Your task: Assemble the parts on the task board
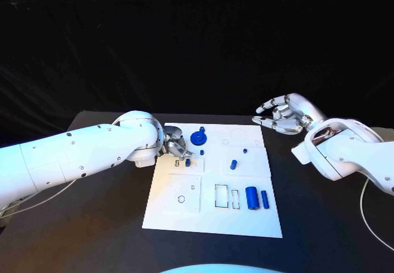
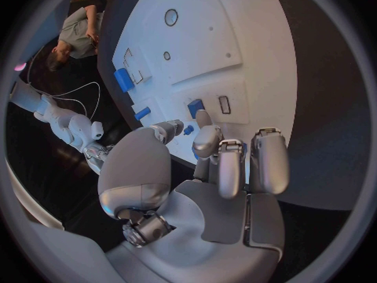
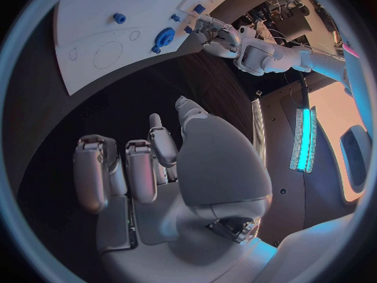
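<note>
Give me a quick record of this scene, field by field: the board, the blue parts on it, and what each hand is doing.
surface: black table
task board: white plate, middle of the table
blue parts: round gear-like piece near the far edge; two cylinders lying side by side toward the near right; small pegs mid-board
left hand: over the board's far left edge, fingers curled; whether it holds anything cannot be told
right hand: off the board beyond its far right corner, holding nothing, fingers apart

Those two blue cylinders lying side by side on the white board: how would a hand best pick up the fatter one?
Probably from above, fingers pinching the middle of the larger blue cylinder across its long sides. It lies flat, and the thinner cylinder beside it leaves little room on that flank.
</note>
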### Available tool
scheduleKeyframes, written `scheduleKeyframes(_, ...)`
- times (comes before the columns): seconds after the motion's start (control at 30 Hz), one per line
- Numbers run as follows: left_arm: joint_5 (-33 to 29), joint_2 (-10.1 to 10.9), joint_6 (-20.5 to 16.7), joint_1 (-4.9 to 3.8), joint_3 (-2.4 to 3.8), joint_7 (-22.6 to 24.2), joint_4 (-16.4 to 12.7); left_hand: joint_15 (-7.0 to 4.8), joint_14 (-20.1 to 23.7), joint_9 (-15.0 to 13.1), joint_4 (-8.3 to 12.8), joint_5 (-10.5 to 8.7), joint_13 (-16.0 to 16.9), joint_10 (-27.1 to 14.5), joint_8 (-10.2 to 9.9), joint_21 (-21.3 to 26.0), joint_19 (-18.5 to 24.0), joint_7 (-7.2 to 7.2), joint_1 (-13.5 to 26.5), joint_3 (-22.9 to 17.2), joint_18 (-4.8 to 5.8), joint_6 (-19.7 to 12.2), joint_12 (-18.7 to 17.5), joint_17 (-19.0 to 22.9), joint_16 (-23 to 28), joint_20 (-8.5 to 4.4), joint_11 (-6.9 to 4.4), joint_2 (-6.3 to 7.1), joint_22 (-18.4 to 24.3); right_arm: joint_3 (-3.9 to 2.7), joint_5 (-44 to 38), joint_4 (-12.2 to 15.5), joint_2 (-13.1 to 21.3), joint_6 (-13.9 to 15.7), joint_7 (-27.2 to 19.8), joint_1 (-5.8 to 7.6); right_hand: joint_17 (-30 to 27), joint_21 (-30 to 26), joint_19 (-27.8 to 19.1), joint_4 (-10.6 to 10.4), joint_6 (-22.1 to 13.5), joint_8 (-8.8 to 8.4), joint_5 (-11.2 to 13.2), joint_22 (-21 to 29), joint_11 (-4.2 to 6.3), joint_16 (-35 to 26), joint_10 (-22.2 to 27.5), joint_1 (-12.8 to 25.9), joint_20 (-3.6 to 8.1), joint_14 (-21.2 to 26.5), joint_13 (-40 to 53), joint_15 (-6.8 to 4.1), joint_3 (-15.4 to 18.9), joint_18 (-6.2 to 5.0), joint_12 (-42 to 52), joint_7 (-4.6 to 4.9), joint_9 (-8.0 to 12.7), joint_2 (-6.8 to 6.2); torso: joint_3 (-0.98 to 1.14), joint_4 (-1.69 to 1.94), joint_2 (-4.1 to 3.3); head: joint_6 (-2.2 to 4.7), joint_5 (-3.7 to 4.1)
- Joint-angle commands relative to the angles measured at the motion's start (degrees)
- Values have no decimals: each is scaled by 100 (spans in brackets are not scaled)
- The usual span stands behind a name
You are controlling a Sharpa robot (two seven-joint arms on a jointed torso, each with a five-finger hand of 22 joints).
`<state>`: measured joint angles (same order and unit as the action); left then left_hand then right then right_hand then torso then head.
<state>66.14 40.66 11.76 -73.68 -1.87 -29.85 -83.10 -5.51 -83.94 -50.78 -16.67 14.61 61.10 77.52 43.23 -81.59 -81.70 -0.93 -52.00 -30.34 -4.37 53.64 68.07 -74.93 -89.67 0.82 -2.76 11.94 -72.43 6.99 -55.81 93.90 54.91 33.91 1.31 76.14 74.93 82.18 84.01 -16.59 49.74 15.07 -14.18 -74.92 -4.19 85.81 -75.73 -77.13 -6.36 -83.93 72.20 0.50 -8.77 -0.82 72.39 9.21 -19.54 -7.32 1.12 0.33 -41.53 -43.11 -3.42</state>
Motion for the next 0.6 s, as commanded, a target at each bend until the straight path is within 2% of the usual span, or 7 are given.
scheduleKeyframes(0.03, -68, 66, -133, -11, 61, 33, -88, -30, -584, -12, 21, 17, -75, -81, -49, 19, -9, -21, -5, 97, 68, -58, -75, -1434, 13, -29, 8, -15, 11, 0, -31, -7, 1, 4, -42, -5, 442, -14, 162, -9, -34, 26, -3, -1066, -2, -30, 42, 47, 32, -364, -4, -53, 29, -117, -20, -17, 8, -2, -1, 6, -1, 30, 4)
scheduleKeyframes(0.13, -86, 149, -141, -49, 145, 37, -150, -20, -573, -16, 28, 33, -167, -147, -79, 39, 7, -39, -117, 154, 61, -115, -150, -1398, 36, -23, 23, -32, 44, 0, -27, -17, 0, 4, -43, -7, 436, -14, 163, -9, -39, 28, -10, -1067, -2, -34, 41, 60, 32, -362, -3, -53, 34, -117, -19, -18, 9, -2, -3, 6, 4, 47, 1)
scheduleKeyframes(0.2, -117, 194, -118, -95, 204, 44, -154, 11, -564, 17, 29, 45, -323, -263, -178, 65, 27, -90, -263, 225, 54, -232, -280, -1368, 55, -2, 63, -31, 83, 0, -26, -24, -1, 2, -42, -8, 436, -14, 163, -9, -39, 28, -10, -1067, -2, -34, 41, 60, 32, -362, -3, -53, 34, -117, -19, -18, 9, -2, -4, 7, 5, 47, 0)
scheduleKeyframes(0.33, -175, 198, -3, -247, 276, 63, 2, 84, -542, 160, 8, 49, -626, -481, -418, 170, 119, -191, -381, 345, 19, -390, -531, -1296, 102, 56, 152, -45, 261, 0, -24, -36, -5, -4, -38, -9, 436, -15, 163, -8, -39, 29, -13, -1066, -2, -34, 40, 61, 32, -361, -1, -53, 34, -117, -17, -18, 9, -1, 0, 6, -3, 67, -17)
scheduleKeyframes(0.47, -112, 71, 176, -362, 298, 87, 364, 154, -530, 330, 2, 42, -886, -670, -648, 249, 185, -282, -425, 462, -6, -511, -744, -1261, 127, 111, 232, -44, 384, 0, -23, -51, -8, -12, -32, -10, 436, -15, 163, -8, -39, 29, -13, -1066, -2, -34, 40, 61, 32, -361, -1, -53, 34, -117, -17, -18, 9, -1, -3, 8, -3, 86, -28)
scheduleKeyframes(0.57, -36, -74, 296, -405, 283, 107, 683, 172, -530, 377, -2, 38, -929, -705, -706, 259, 192, -305, -431, 507, -8, -536, -777, -1264, 125, 127, 252, -36, 395, 0, -24, -58, -12, -17, -28, -10, 431, -14, 164, -3, -41, 33, -28, -1067, -1, -38, 45, 63, 33, -360, -7, -54, 34, -117, -24, -19, 9, 4, 2, 4, -7, 91, -47)
scheduleKeyframes(0.6, -15, -119, 322, -412, 273, 111, 775, 194, -530, 446, -2, 39, -944, -718, -790, 269, 199, -334, -444, 549, -10, -579, -782, -1264, 125, 146, 277, -47, 406, 0, -24, -59, -13, -18, -27, -10, 431, -14, 164, -3, -41, 33, -28, -1067, -1, -38, 45, 63, 33, -360, -7, -54, 34, -117, -24, -19, 9, 4, 0, 4, -9, 94, -50)
